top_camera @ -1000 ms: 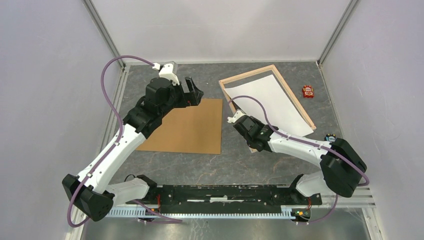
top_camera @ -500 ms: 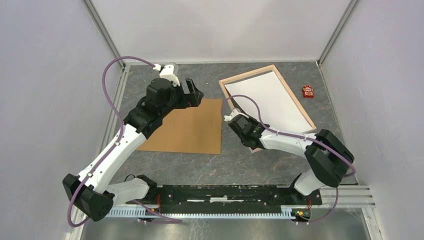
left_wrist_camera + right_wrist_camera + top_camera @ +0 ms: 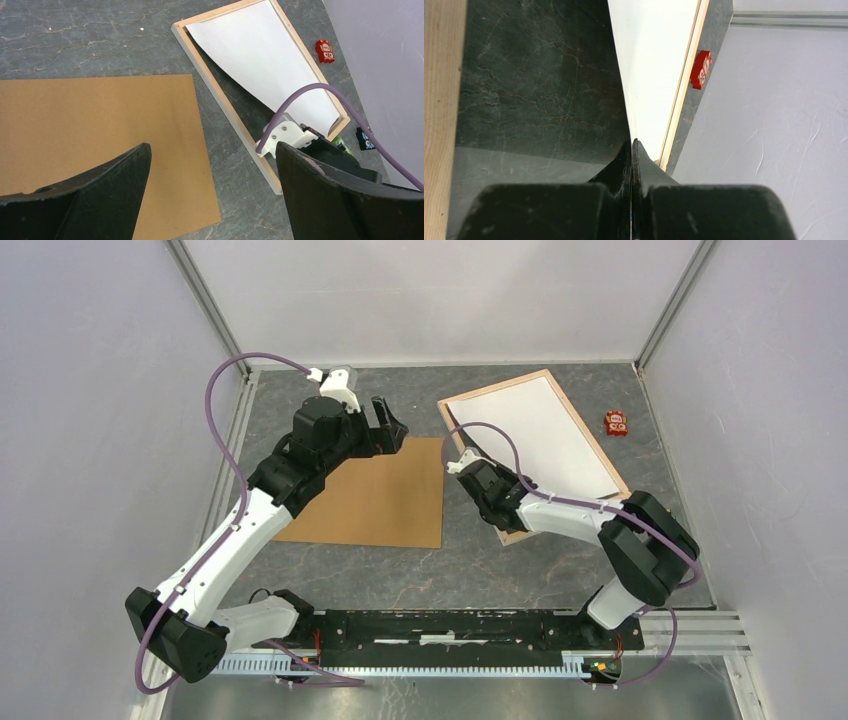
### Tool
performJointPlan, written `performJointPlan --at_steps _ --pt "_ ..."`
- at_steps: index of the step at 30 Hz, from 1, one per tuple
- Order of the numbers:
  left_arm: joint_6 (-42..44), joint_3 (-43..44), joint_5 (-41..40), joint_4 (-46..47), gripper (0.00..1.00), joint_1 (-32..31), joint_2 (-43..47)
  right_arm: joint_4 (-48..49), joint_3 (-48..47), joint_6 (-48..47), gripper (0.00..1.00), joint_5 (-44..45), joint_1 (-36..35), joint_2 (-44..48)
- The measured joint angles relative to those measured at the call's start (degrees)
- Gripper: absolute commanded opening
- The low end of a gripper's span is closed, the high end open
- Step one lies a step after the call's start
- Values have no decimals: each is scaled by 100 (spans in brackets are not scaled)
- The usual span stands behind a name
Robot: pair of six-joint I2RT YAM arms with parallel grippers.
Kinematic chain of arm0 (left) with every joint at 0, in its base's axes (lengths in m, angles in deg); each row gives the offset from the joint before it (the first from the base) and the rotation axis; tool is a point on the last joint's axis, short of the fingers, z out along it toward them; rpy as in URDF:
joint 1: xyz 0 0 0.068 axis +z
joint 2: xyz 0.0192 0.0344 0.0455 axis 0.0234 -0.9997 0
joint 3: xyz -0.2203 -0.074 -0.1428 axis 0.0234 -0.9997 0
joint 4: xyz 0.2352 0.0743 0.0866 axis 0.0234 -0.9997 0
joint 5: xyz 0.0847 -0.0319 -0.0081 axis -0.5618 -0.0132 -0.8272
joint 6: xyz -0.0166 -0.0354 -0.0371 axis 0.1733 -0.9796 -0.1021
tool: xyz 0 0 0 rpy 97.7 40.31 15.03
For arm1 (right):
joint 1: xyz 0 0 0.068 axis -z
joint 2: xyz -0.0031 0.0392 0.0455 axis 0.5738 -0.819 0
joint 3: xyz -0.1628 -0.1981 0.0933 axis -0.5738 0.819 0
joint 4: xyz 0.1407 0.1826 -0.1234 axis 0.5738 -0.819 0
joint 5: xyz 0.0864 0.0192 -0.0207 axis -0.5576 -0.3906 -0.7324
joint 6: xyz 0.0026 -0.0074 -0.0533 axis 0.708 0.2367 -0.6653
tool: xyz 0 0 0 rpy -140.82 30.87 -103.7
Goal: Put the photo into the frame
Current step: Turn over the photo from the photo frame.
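The frame (image 3: 588,432) of pale wood lies at the back right of the table. The white photo (image 3: 545,435) rests inside it, its right side down against the right rail and its left edge raised off the table. My right gripper (image 3: 631,142) is shut on the photo's (image 3: 649,60) near left edge, just inside the frame's left rail (image 3: 441,100). In the left wrist view the same frame (image 3: 218,95) and photo (image 3: 260,55) show beyond my left gripper (image 3: 212,146). That gripper hangs open and holds nothing, above the back right part of the brown board.
A brown backing board (image 3: 370,495) lies flat left of the frame. A red toy (image 3: 616,423) sits by the right wall. A small dark toy (image 3: 366,139) lies near the frame's near right corner. Grey walls close in the table on three sides.
My right arm has swung left and toward the back, dragging the photo further into the frame; its near corner no longer overhangs the rail. The left arm has not moved.
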Motion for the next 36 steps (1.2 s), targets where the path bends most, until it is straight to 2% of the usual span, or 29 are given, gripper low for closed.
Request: performJointPlan --at_steps 4,7,11,15,16,21,25,29,32,34,36 --pt "0 0 63 0 100 0 -2 44 -31 -107 1 -22 0 -192" --pt "0 -2 81 0 100 0 -2 44 -131 -151 11 -20 0 -354" --pt "0 -2 83 0 100 0 -2 39 -308 -188 33 -24 0 -466" --pt "0 -4 83 0 100 -7 -2 -195 -527 -107 73 -57 0 -472" --pt "0 -4 83 2 100 -11 -2 -350 -605 -33 79 -94 -2 -472" --pt "2 -7 81 0 100 -11 -2 -1228 -761 494 98 -804 -20 -129" --pt "2 -7 79 2 100 -11 -13 -1670 -748 1054 98 -2039 -33 870" --pt "2 -7 76 0 100 -11 -74 -1379 -619 1954 98 -3324 -44 2015" --pt "2 -9 72 -2 100 -11 -149 -509 -74 2820 98 -4301 -44 2603" --pt "0 -24 48 -4 100 -11 -195 562 656 3611 97 -4981 -24 2796" --pt "-2 -55 -26 -4 100 -11 -229 1690 1438 4441 92 -5558 0 2741"
